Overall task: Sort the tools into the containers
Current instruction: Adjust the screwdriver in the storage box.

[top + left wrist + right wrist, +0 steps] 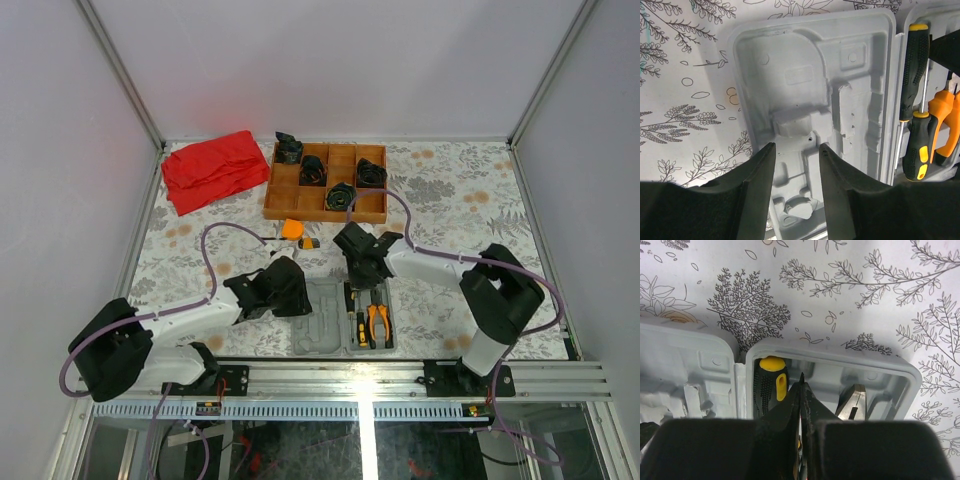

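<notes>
The grey case lies open near the front edge, and its left half has bare recesses. My left gripper hovers open over that half, holding nothing. In the right half lie two black-and-yellow screwdrivers and the orange-handled pliers. My right gripper is shut just above that half, between a screwdriver handle and the pliers' nose, with nothing seen between its fingers. An orange tape measure and a small yellow-grey piece rest on the cloth behind the case.
A brown wooden compartment tray with black coiled bundles stands at the back centre. A crumpled red cloth lies at the back left. A floral tablecloth covers the table, with white walls around it.
</notes>
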You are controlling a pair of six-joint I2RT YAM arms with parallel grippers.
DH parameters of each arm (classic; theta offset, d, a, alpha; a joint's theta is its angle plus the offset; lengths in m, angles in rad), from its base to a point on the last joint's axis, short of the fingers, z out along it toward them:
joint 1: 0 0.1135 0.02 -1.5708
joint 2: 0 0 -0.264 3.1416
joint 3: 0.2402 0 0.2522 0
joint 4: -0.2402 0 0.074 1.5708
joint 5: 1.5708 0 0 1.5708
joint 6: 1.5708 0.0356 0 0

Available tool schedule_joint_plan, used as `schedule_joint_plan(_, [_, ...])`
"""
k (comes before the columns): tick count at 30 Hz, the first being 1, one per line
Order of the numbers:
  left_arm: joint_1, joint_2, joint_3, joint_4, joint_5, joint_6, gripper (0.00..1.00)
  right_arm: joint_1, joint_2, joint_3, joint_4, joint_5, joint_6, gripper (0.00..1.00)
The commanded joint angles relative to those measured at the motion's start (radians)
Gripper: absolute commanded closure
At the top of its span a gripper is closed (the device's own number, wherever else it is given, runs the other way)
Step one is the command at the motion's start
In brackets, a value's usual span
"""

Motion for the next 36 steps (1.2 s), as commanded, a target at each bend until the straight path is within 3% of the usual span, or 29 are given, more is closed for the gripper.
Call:
schedule_joint_plan(1, [0.004,0.014,-0.002,0.041,0.008,0.001,0.61,0.004,0.105,0.032,-0.085,-0.022,-0.019,0.99])
schedule_joint_plan(10, [0.004,0.031,0.011,0.043,0.014,0.007,0.61,0.008,0.184,-0.042,-0.070,-0.066,-0.017,1.00])
schedule_joint_plan(13, [0.003,0.031,0.013,0.044,0.013,0.007,0.61,0.008,0.100,-0.052,-0.046,-0.045,-0.031,0.98])
schedule_joint_plan(21, [0.003,0.004,0.011,0.044,0.021,-0.008,0.61,0.007,-0.190,-0.008,-0.004,0.061,-0.055,0.79])
schedule_joint_plan(29, [0.003,-0.063,0.021,0.018,-0.001,-0.019,0.60,0.007,-0.345,-0.079,-0.098,0.129,0.018,0.77])
schedule_joint_plan(32, [0.007,-0.086,0.031,0.001,-0.010,-0.016,0.59,0.007,-0.397,-0.152,-0.067,0.057,0.043,0.80])
schedule_joint_plan(36, [0.011,-0.092,0.034,-0.002,-0.003,-0.011,0.59,0.008,-0.421,-0.235,0.077,-0.159,0.034,0.88])
